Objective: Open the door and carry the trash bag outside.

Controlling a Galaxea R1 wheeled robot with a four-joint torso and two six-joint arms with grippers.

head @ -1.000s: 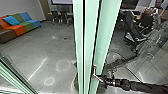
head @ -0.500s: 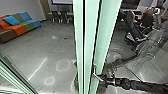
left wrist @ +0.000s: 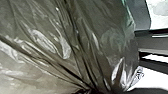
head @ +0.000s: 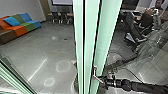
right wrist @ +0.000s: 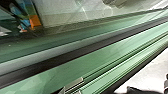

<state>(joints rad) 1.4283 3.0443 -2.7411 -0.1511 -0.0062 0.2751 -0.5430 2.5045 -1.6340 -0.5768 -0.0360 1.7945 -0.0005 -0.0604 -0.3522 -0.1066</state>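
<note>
The pale green door (head: 106,35) stands edge-on down the middle of the head view, with a metal lever handle (head: 95,72) low on it. My right gripper (head: 103,81) is at the handle's free end, its arm reaching in from the right. In the right wrist view a short metal piece (right wrist: 75,82), apparently the handle, lies by the green door edge. A dark, shiny trash bag (left wrist: 72,37) hangs close to the left wrist camera, its folds drawn together where my left gripper (left wrist: 93,90) has hold of it.
Glass with reflections stands right of the door. Behind it are a person (head: 156,11) with a control rig and a black chair (head: 133,26). A colourful sofa (head: 21,25) is at the far left, dark chairs (head: 60,18) are at the back, and another green frame (head: 15,77) is at lower left.
The right gripper has shifted only slightly at the handle. Behind the glass, the person's head has come further into view and the hands have moved. The door looks unmoved.
</note>
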